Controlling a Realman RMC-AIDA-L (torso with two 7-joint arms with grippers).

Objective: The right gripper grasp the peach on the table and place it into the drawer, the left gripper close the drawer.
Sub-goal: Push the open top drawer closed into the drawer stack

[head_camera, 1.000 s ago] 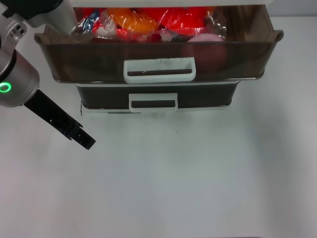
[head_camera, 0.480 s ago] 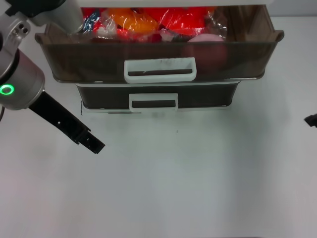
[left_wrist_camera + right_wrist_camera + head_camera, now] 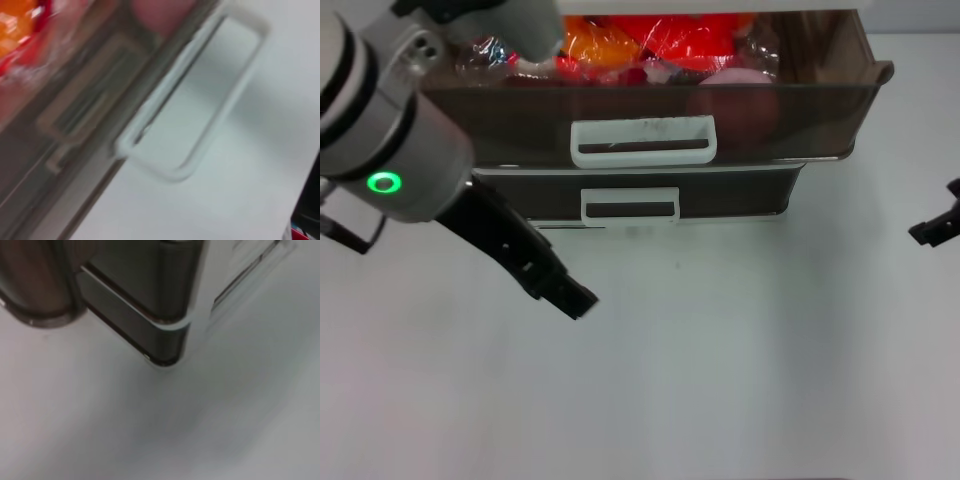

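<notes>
Peach is already in the drawer, at its right end behind the smoky front wall, next to the red and orange packets; it also shows as a pink blur at the top of the left wrist view. So placing looks done and closing is what's left. Drawer is pulled out and overhangs the lower drawer, so its white handle faces the robot, which gives a clear push face. Left gripper hangs over the table, below and to the left of that handle, not touching it; it is open, nothing held. Right gripper sits at the far right edge, well clear of the drawer's travel; can't tell its finger state. My read: next move needs the left tip lined up on the handle or front wall.
</notes>
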